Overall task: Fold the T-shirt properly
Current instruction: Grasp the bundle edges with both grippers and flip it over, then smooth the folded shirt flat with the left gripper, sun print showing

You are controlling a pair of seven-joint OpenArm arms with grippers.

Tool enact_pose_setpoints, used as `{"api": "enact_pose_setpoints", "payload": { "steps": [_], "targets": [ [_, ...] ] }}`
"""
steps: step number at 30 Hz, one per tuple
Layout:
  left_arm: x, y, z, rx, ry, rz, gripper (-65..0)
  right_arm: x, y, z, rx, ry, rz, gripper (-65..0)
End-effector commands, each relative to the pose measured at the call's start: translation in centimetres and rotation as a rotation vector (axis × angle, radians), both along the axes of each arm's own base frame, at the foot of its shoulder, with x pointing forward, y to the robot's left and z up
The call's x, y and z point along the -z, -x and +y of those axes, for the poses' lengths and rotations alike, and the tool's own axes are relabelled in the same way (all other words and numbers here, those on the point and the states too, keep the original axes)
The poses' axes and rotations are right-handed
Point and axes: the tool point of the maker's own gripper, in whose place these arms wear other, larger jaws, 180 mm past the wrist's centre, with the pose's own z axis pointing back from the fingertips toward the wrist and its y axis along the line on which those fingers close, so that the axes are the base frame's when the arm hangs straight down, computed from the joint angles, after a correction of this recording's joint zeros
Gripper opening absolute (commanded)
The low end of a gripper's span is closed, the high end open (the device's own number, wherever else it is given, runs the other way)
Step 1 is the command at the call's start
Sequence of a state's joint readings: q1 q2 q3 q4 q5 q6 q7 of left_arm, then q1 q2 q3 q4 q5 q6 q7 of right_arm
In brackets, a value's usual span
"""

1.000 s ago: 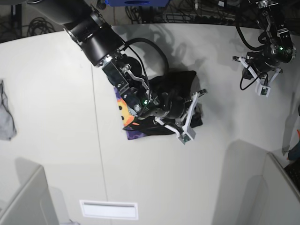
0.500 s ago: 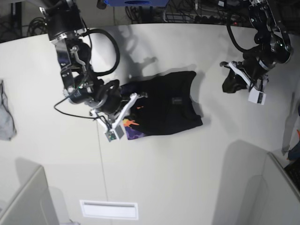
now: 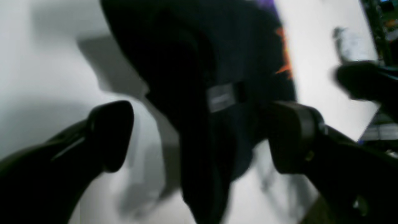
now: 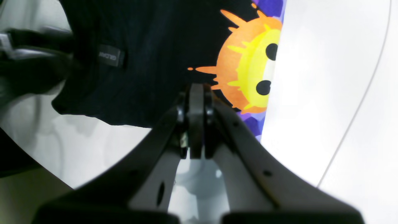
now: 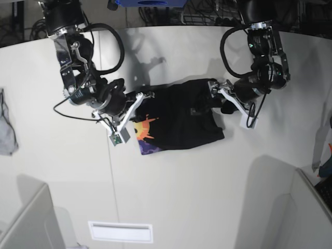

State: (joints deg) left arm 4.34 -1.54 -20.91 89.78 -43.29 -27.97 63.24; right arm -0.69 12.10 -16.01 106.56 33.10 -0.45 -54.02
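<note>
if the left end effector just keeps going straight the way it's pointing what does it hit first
Most likely the T-shirt. In the left wrist view the left end effector is wide open, and the black fabric with its small label lies directly ahead between the fingers. That view is blurred, so depth is uncertain.

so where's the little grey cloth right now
In the base view the grey cloth lies at the far left edge of the white table, well apart from the T-shirt in the middle and both arms.

Closed fingers point(image 4: 196, 124) beside T-shirt point(image 4: 149, 62)
</note>
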Motion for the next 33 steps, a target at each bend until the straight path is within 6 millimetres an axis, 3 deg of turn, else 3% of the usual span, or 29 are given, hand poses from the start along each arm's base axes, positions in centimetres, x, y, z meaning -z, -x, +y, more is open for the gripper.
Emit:
{"api": "enact_pose_setpoints", "payload": {
  "steps": [1, 5, 6, 9, 12, 18, 23, 27, 33],
  "targets": [
    [-0.7, -1.3, -0.3, -0.005, 0.009, -0.036, 0.0, -1.5, -1.0, -0.3, 0.012, -0.019, -0.055, -65.0],
    [1.5, -1.8, -0.7, -0.015, -0.045, 0.047, 0.0, -1.5, -1.4, -2.0, 0.062, -0.014, -0.059, -65.0],
    [1.8, -1.8, -1.0, -0.008, -0.057, 0.062, -3.8, -1.5, -1.4, -2.5, 0.077, -0.014, -0.059, -65.0],
    [2.1, -1.5, -2.9, 0.067, -0.079, 0.075, -31.6, -1.7, -1.8, -4.1, 0.125, -0.012, -0.065, -65.0],
    [2.1, -1.5, -3.0, 0.152, -0.142, 0.066, -65.0, -1.5, -1.8, -5.3, 0.163, -0.009, -0.06, -65.0],
    [3.1, -1.7, -1.0, 0.353, -0.329, 0.128, -65.0, -1.0, -1.5, -7.2, 0.221, -0.003, -0.046, -65.0],
    [2.1, -2.9, 0.5, 0.634, -0.607, 0.082, -65.0, -0.2, -0.6, -7.7, 0.238, 0.0, -0.018, -65.0],
    [0.8, -3.0, -0.4, 0.92, -0.826, -0.017, -65.0, 0.4, 0.1, -8.0, 0.255, -0.001, 0.001, -65.0],
    [0.6, -1.9, -3.5, 1.21, -0.92, -0.213, -65.0, 1.1, 1.0, -10.1, 0.381, -0.041, 0.035, -65.0]
  ]
}}
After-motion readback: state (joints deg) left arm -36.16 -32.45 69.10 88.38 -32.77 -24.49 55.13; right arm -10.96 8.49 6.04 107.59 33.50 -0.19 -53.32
